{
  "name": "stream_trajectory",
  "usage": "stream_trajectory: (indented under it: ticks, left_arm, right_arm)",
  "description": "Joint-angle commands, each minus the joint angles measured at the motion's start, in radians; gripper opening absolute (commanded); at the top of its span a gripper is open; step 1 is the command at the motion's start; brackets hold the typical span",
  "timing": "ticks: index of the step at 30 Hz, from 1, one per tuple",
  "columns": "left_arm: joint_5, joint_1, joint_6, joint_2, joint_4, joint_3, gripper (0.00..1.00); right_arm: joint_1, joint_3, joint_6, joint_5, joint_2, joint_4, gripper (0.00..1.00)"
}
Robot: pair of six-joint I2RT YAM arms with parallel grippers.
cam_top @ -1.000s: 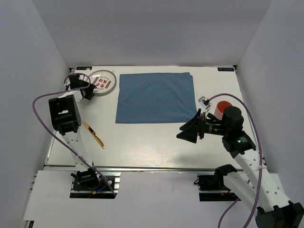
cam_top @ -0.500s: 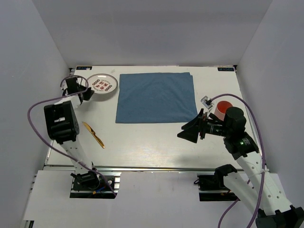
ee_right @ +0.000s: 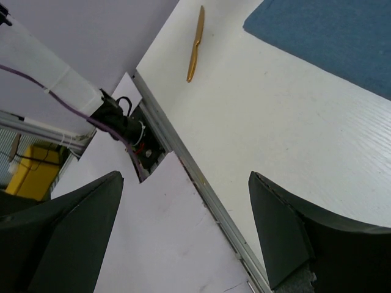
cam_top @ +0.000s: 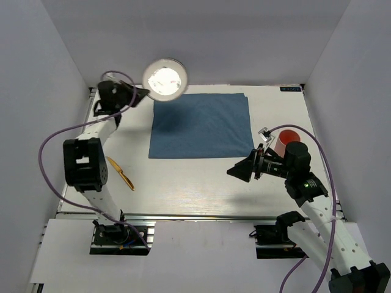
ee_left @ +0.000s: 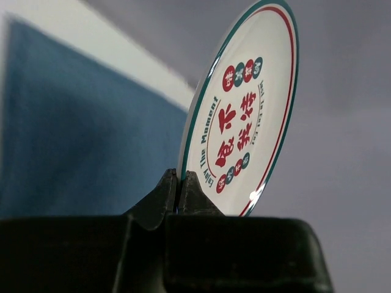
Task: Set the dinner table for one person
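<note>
My left gripper is shut on the rim of a white plate with red and green print, held up in the air above the far left corner of the blue cloth. In the left wrist view the plate stands on edge between my fingers. A gold knife lies on the white dinner table at the left. My right gripper is open and empty above the table's front right. A red cup stands behind it.
The right arm's wrist camera shows next to the red cup. The table's metal front rail and the left arm's base show in the right wrist view, with the knife beyond.
The left gripper took hold of the plate at the far left corner and lifted it up and to the right, tilting it toward the camera. The right gripper shifted slightly forward.
</note>
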Motion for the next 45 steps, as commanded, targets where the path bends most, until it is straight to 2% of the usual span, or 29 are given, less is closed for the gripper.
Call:
stream_trajectory:
  ticks: [1, 7, 13, 22, 23, 30, 34, 35, 36, 37, 41, 43, 44, 45]
  left_arm:
    - [0.177, -0.133, 0.060, 0.056, -0.051, 0.037, 0.00]
    - [0.200, -0.246, 0.103, 0.128, -0.074, 0.043, 0.00]
    - [0.204, -0.291, 0.174, 0.230, -0.155, 0.102, 0.00]
    - [0.152, -0.300, 0.234, 0.371, -0.229, 0.223, 0.00]
    - [0.146, -0.300, 0.241, 0.379, -0.279, 0.243, 0.00]
    - [0.146, -0.300, 0.254, 0.399, -0.287, 0.243, 0.00]
    - [0.135, -0.300, 0.251, 0.390, -0.311, 0.240, 0.33]
    - [0.120, -0.300, 0.254, 0.382, -0.311, 0.235, 0.37]
    - [0.111, -0.300, 0.255, 0.357, -0.313, 0.225, 0.53]
    - [0.082, -0.300, 0.261, 0.327, -0.316, 0.220, 0.97]
    - [0.025, -0.300, 0.275, 0.263, -0.370, 0.221, 0.98]
    - [-0.062, -0.300, 0.284, 0.195, -0.438, 0.232, 0.98]
    - [-0.102, -0.300, 0.289, 0.171, -0.472, 0.235, 0.98]
    - [-0.203, -0.309, 0.287, 0.122, -0.570, 0.243, 0.98]
  right_arm:
    - [-0.001, 0.009, 0.034, 0.071, 0.000, 0.041, 0.89]
    - [-0.001, 0.024, 0.007, 0.103, -0.020, -0.017, 0.89]
    - [0.000, 0.044, -0.036, 0.140, -0.058, -0.091, 0.89]
    - [-0.001, 0.053, -0.051, 0.144, -0.077, -0.120, 0.89]
    - [-0.001, 0.056, -0.056, 0.146, -0.077, -0.129, 0.89]
    - [-0.001, 0.064, -0.071, 0.149, -0.072, -0.135, 0.89]
    - [-0.001, 0.068, -0.071, 0.143, -0.057, -0.131, 0.89]
    - [-0.001, 0.070, -0.076, 0.149, -0.054, -0.131, 0.89]
    - [0.002, 0.073, -0.078, 0.157, -0.054, -0.137, 0.89]
    - [-0.001, 0.076, -0.084, 0.172, -0.051, -0.140, 0.89]
    - [-0.003, 0.091, -0.091, 0.221, -0.012, -0.157, 0.89]
    - [-0.001, 0.113, -0.090, 0.282, 0.036, -0.196, 0.89]
    - [-0.006, 0.156, -0.078, 0.401, 0.058, -0.222, 0.89]
    - [-0.004, 0.183, -0.065, 0.478, 0.086, -0.255, 0.89]
